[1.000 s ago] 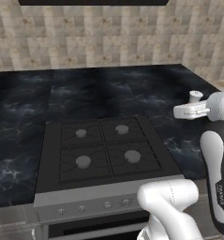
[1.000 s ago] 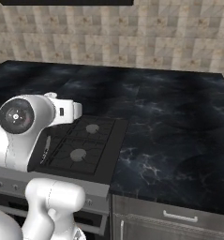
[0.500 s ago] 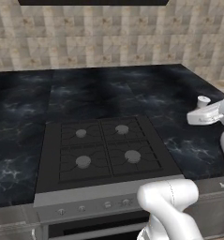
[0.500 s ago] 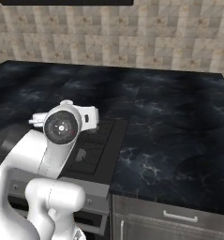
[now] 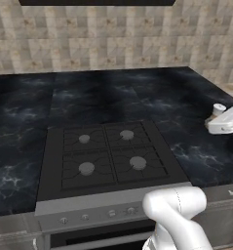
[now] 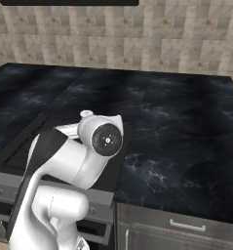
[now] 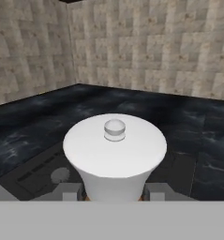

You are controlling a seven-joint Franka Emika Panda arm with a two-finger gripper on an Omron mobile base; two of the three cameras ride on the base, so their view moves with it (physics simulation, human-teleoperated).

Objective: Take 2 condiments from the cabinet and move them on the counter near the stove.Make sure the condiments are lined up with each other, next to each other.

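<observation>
In the hand view the gripper (image 7: 114,192) is drawn in narrow around a condiment bottle, its two finger tips (image 7: 72,191) flanking the base of the white cap (image 7: 115,147) that looms just above them; a sliver of orange-brown shows at the cap's foot, so this is the shorter bottle; the cap has a small round knob at its centre. Beyond it lie the black marble counter (image 7: 33,126) and, at 8 o'clock, the stove (image 7: 43,173); the tiled wall (image 7: 151,47) stands at 12 o'clock.
</observation>
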